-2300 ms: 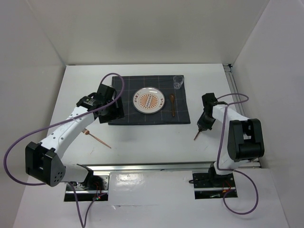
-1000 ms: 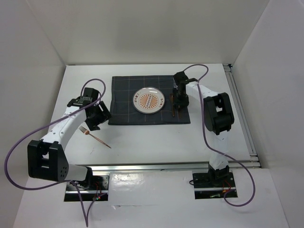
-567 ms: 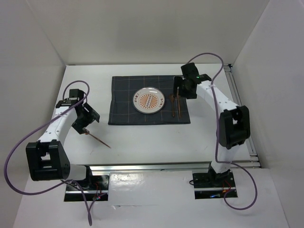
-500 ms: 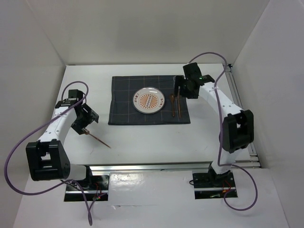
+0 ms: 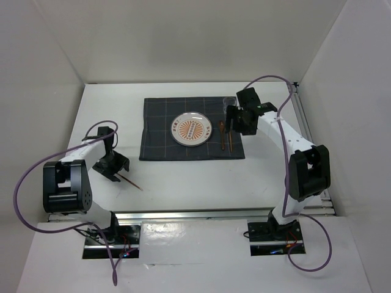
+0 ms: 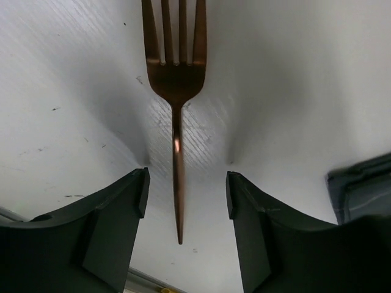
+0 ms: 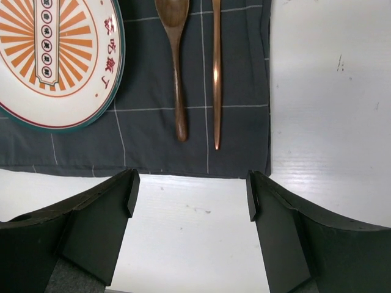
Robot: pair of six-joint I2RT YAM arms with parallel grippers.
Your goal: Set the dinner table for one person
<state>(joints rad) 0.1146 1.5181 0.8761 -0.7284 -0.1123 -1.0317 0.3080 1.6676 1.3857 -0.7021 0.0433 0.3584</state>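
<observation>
A copper fork (image 6: 177, 79) lies on the white dinner table (image 5: 195, 183), tines pointing away from my left wrist camera. My left gripper (image 6: 186, 183) is low over it and open, and the handle runs between the fingers (image 6: 116, 213) with a gap on each side. In the top view that gripper (image 5: 111, 166) covers the fork's head, so only the handle (image 5: 131, 182) shows. My right gripper (image 7: 192, 183) is open and empty, above the right part of the dark cloth (image 7: 232, 146). A wooden spoon (image 7: 174, 67) and a thin copper utensil (image 7: 216, 73) lie side by side on the cloth.
An orange-and-white plate (image 5: 192, 129) sits mid-cloth (image 5: 159, 131), left of the spoon (image 5: 222, 135). A glass (image 5: 228, 100) at the cloth's far right corner is partly hidden behind my right arm (image 5: 269, 119). White walls close in the table on three sides.
My left arm swung to the near left and came down over the fork, jaws narrowing. My right gripper carried the copper utensil to the cloth, let go beside the spoon and drew back.
</observation>
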